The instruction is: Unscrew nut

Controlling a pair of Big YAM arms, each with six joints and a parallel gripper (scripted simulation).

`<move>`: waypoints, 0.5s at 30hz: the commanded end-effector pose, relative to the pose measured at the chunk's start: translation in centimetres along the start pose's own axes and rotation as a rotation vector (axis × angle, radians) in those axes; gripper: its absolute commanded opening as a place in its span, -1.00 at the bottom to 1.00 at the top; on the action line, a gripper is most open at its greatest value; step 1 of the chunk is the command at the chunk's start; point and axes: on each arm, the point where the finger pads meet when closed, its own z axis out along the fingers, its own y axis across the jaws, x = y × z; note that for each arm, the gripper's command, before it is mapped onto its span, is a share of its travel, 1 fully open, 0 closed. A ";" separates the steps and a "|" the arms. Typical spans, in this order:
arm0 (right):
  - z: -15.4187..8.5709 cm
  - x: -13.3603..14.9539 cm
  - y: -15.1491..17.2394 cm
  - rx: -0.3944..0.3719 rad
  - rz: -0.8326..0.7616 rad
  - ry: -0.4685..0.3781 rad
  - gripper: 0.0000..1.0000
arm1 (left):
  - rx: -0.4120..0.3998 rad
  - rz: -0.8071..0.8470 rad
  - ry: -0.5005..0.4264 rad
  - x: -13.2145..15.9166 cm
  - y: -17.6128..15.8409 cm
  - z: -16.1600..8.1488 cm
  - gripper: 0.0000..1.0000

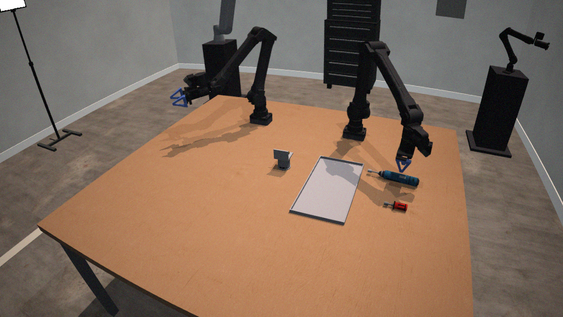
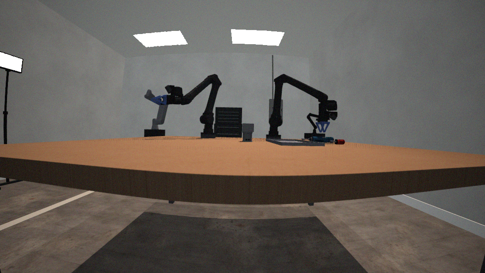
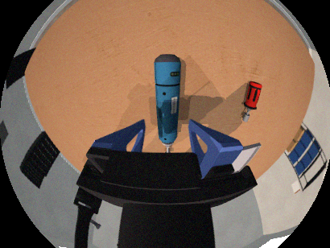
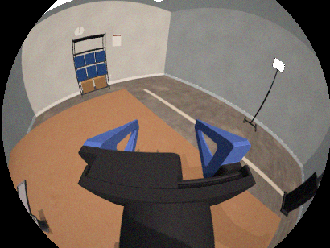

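Picking up the electric nut driver (image 1: 398, 178) (image 2: 317, 138) (image 3: 167, 97), with left gripper (image 1: 402, 171) (image 2: 322, 131) (image 3: 167, 121) and right gripper (image 1: 172, 100) (image 2: 152, 99) (image 4: 167, 122) spread wide, empty; next, likely lower left, then clamp
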 end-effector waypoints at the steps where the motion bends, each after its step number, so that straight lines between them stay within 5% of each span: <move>1: 2.0 -3.1 -3.4 0.063 -0.013 -0.071 0.72 | 0.041 0.006 -0.039 -1.6 -1.7 -2.3 0.30; 7: 1.5 -1.4 -3.1 0.056 -0.017 -0.042 0.72 | 0.041 0.006 -0.039 -1.6 -1.7 -2.3 0.30; 9: 0.8 0.1 -6.2 0.112 -0.019 -0.014 0.72 | 0.041 0.006 -0.039 -1.6 -1.7 -2.3 0.30; 15: 1.4 -3.0 -12.9 0.232 -0.027 -0.073 0.72 | 0.041 0.006 -0.039 -1.6 -1.7 -2.3 0.30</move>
